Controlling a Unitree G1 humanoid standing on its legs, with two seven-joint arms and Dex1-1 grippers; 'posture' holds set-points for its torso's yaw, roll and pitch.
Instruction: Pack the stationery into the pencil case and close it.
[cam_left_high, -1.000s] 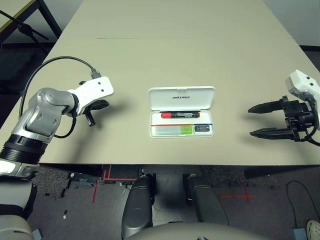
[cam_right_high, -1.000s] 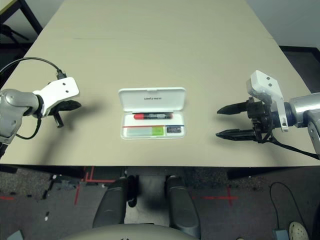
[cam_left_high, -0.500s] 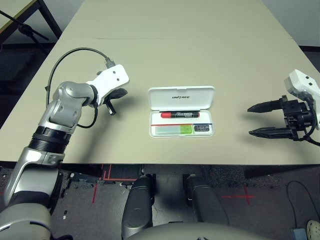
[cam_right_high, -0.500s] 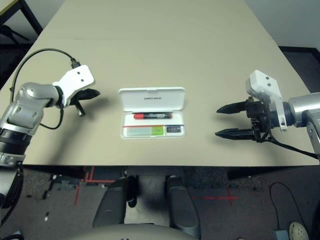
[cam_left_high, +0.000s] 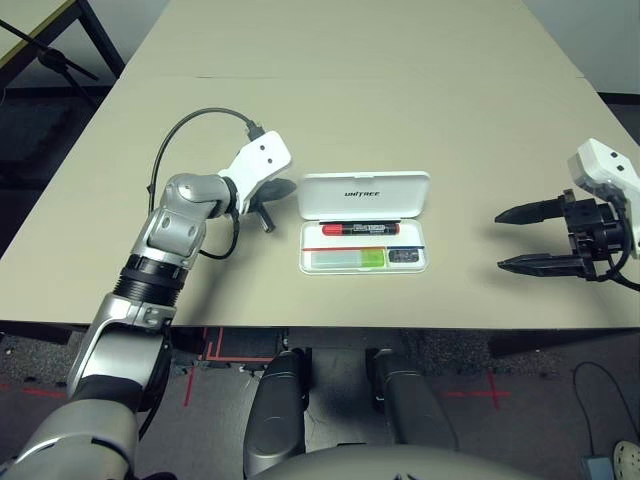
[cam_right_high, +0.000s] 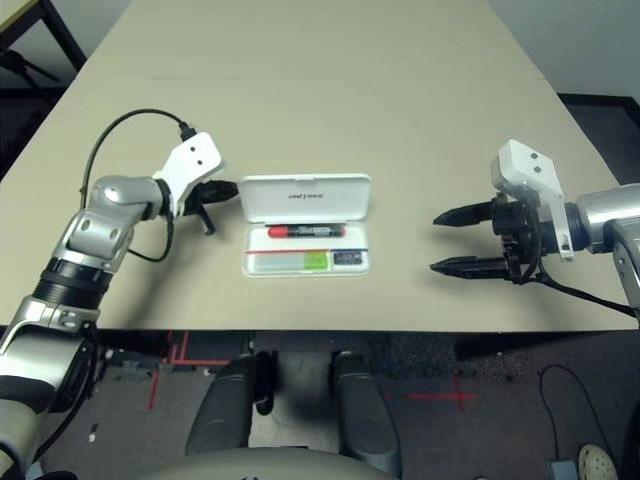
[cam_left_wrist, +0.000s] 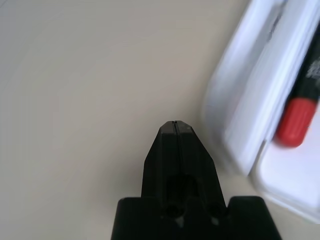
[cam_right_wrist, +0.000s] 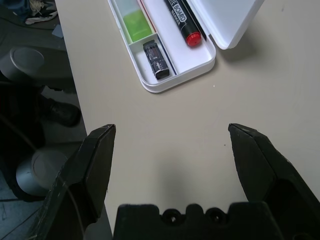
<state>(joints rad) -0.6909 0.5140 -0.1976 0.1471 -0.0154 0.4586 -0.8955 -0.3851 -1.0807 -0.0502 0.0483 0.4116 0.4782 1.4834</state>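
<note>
The white pencil case (cam_left_high: 364, 195) lies open at the table's centre, its lid with black lettering folded back. In its tray rest the red marker (cam_left_high: 360, 229), the pale green highlighter (cam_left_high: 345, 260) and the small dark clip piece (cam_left_high: 403, 257). My left gripper (cam_left_high: 268, 215) is shut and empty, just off the lid's left edge; the left wrist view shows its closed fingertips (cam_left_wrist: 174, 126) beside the lid (cam_left_wrist: 250, 100) and the marker's red end (cam_left_wrist: 296, 120). My right gripper (cam_left_high: 510, 240) stands open well to the right of the case, and looks at the tray (cam_right_wrist: 200, 65) from a distance.
The beige table (cam_left_high: 350, 110) stretches far behind the case, with a seam across it. Its front edge runs just below the tray. A black cable (cam_left_high: 195, 125) loops above my left wrist. Dark floor and a stand leg (cam_left_high: 60, 60) lie off the far left corner.
My left arm has swung right across the table, bringing its shut gripper from the far left to the lid's left edge. The right arm and the case have not moved.
</note>
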